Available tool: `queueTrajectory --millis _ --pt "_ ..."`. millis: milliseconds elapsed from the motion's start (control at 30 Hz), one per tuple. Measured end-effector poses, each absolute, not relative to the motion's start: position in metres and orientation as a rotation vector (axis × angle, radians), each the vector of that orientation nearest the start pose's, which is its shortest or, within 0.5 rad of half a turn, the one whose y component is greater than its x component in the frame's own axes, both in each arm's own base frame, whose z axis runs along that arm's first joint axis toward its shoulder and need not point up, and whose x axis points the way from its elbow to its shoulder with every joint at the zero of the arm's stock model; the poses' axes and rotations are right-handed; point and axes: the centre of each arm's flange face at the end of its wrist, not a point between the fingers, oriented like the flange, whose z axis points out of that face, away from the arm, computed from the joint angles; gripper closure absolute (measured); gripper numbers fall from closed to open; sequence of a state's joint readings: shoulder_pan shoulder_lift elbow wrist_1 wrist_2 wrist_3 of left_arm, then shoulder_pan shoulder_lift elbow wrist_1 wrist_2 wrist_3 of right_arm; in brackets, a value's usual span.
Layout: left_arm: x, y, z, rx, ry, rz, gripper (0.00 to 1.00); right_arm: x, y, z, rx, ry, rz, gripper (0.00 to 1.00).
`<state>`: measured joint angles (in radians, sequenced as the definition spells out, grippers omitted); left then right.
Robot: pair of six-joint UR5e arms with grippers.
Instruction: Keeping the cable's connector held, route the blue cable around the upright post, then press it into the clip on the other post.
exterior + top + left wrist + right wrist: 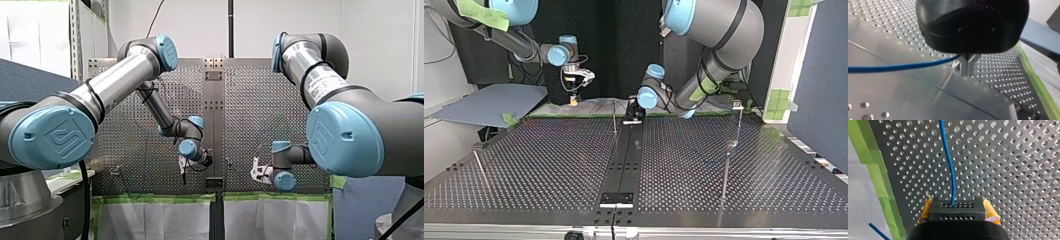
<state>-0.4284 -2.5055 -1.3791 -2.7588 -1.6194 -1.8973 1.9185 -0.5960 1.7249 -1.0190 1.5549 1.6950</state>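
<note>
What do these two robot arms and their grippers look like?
Both my left arm and my right arm are silver tubes with grey joints and pale blue round caps bearing a raised logo, with black cables wrapped around. On my left gripper a bulky black body carries light grey metal fingers; my right gripper has yellow pads.

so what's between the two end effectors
In the top view a thin upright post stands between my right end effector and my left end effector.
</note>
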Motion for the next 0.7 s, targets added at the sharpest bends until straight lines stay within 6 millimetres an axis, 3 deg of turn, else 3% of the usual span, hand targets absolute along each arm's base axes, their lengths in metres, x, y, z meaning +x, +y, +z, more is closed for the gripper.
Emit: queueTrajectory --millis 700 --pt "0.577 -0.385 0.019 0.042 2.007 -0.421 1.0 0.299 -0.549 -0.063 1.485 -1.28 1.461 1.0"
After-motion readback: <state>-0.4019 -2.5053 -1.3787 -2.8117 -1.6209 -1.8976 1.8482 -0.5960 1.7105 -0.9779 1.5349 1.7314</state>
